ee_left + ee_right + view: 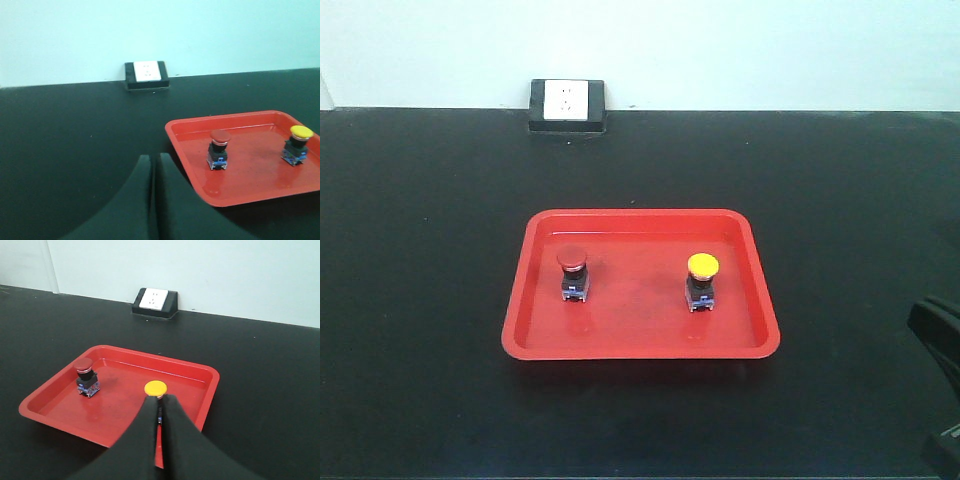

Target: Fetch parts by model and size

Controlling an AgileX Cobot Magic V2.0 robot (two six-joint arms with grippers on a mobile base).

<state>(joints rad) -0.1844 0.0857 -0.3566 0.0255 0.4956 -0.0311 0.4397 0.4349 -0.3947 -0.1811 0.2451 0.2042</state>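
Note:
Two push-button switches stand upright in a red tray (640, 320). The red-capped switch (573, 272) is at the left, the yellow-capped switch (701, 280) at the right. My left gripper (154, 157) is shut and empty over the black table, just left of the tray (200, 192); the red-capped switch (219, 150) is ahead to its right, the yellow-capped one (298, 145) farther right. My right gripper (161, 399) is shut and empty. Its tips line up with the yellow-capped switch (155, 389) and hide the switch's base. The front view shows that arm (935, 335) far right of the tray.
A white wall socket in a black box (567, 103) sits at the table's back edge against the wall; it also shows in the left wrist view (146, 74) and the right wrist view (155, 301). The black table (420, 300) spreads round the tray.

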